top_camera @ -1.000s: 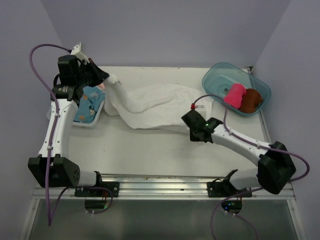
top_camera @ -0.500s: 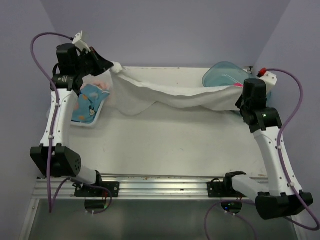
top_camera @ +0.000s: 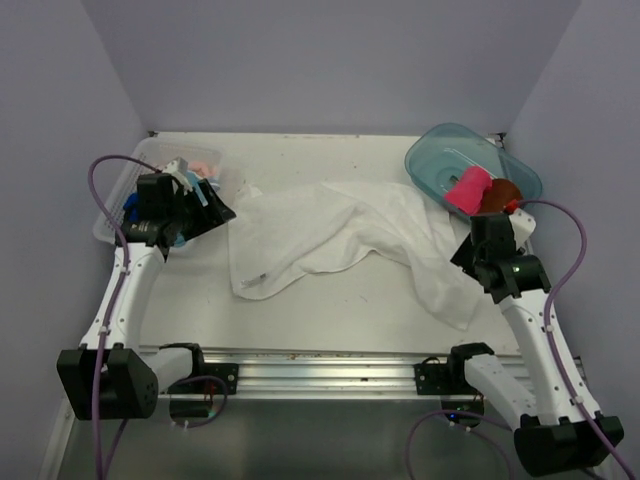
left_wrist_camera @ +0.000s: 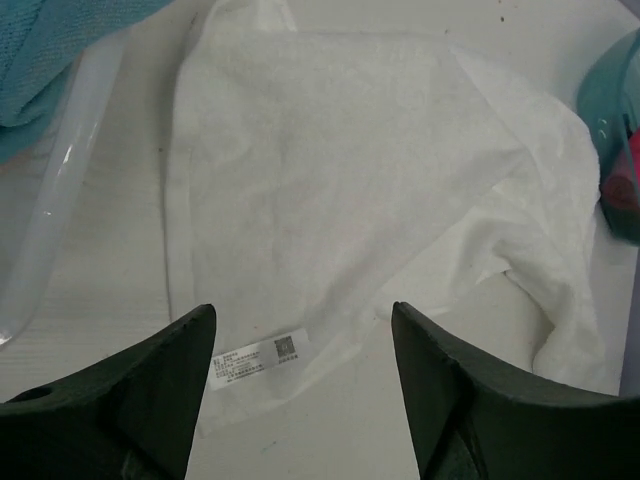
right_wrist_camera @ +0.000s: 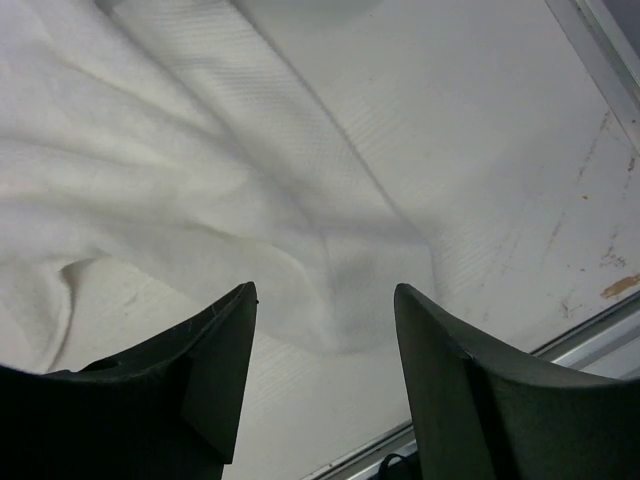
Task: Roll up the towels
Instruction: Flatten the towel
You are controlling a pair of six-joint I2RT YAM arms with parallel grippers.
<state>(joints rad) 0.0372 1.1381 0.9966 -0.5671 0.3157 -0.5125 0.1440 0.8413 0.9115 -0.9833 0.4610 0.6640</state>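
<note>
**Table** (top_camera: pixel 330 300): a white surface is recorded beneath both grippers.

**White towel** (top_camera: pixel 330 225): it is found lying loose, creased and unrolled on the table, spread between the two grippers. In the left wrist view it (left_wrist_camera: pixel 340 170) is seen below and ahead of the left gripper. In the right wrist view it (right_wrist_camera: pixel 150 170) is seen below the right gripper and to its left.

**Teal tub** (top_camera: pixel 445 158): it is placed beyond the right gripper (top_camera: pixel 470 255).

**Basket** (top_camera: pixel 190 150): it is set just to the left of the left gripper (top_camera: pixel 215 212). Its translucent rim (left_wrist_camera: pixel 60 200) is noted in the left wrist view.

**Left gripper** (left_wrist_camera: pixel 300 320): the jaws are spread wide and nothing is held between them.

**Right gripper** (right_wrist_camera: pixel 322 295): the jaws are likewise parted and nothing is gripped.

**Light blue towel** (left_wrist_camera: pixel 50 40): it is seen in the basket, ahead and left of the left gripper.

**Pink towel** (top_camera: pixel 468 188) and **brown towel** (top_camera: pixel 503 195): both are seen bundled side by side, touching, inside the tub.

**Label** (left_wrist_camera: pixel 258 355): it is attached at the white towel's near edge, just ahead of the left gripper's left finger.
</note>
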